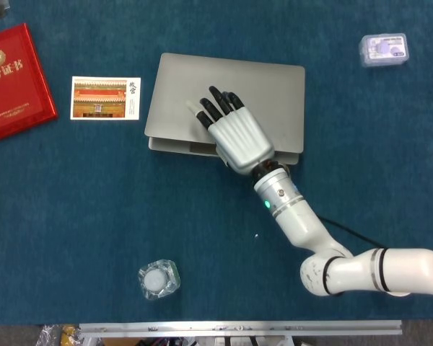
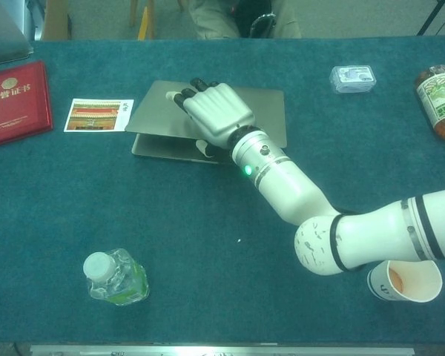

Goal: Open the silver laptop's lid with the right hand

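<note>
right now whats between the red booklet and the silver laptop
A photo postcard lies on the blue cloth between the red booklet and the silver laptop, touching neither. The head view shows it best.

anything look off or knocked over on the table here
The water bottle looks fine: it stands upright near the front edge. The laptop lid is just partly raised under the right hand, as intended. No spills or damage visible.

A teal-covered table (image 1: 94, 216) carries a silver laptop (image 1: 274, 86), red booklet (image 1: 14, 83), postcard (image 1: 105, 98), water bottle (image 2: 115, 278), paper cup (image 2: 404, 280), small plastic case (image 1: 383, 50) and brown bottle (image 2: 441, 100) at right.
</note>
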